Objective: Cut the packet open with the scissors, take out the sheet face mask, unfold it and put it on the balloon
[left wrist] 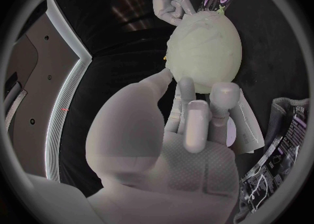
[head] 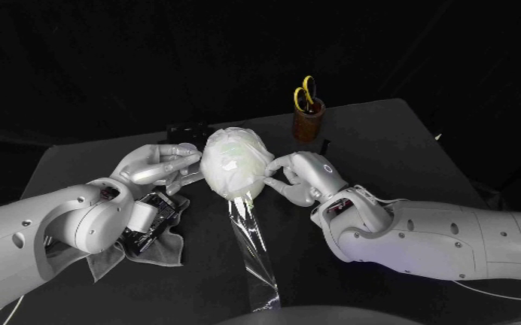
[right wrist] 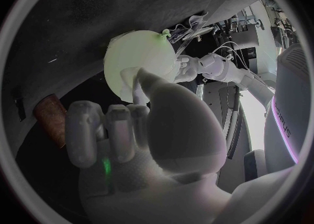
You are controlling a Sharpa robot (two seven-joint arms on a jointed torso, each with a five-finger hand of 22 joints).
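The pale balloon (head: pixel 233 163) (left wrist: pixel 203 51) (right wrist: pixel 137 56) is held between my hands above the black table (head: pixel 380 144) with the white sheet mask (head: pixel 226 150) draped over it. My left hand (head: pixel 157 165) (left wrist: pixel 177 145) rests its thumb and fingertips on the balloon's left side. My right hand (head: pixel 304 176) (right wrist: pixel 131 140) is at the balloon's right side, thumb and a finger pinching the mask's edge near the knot. The opened packet (head: pixel 152 216) (left wrist: pixel 275 166) lies under my left wrist. The yellow-handled scissors (head: pixel 307 98) stand in a brown cup (head: pixel 309 122).
A strip of clear film (head: pixel 255 253) runs from the balloon's knot toward the table's front edge. A grey sheet (head: pixel 163 250) lies beneath the packet. A small black object (head: pixel 187 129) sits behind my left hand.
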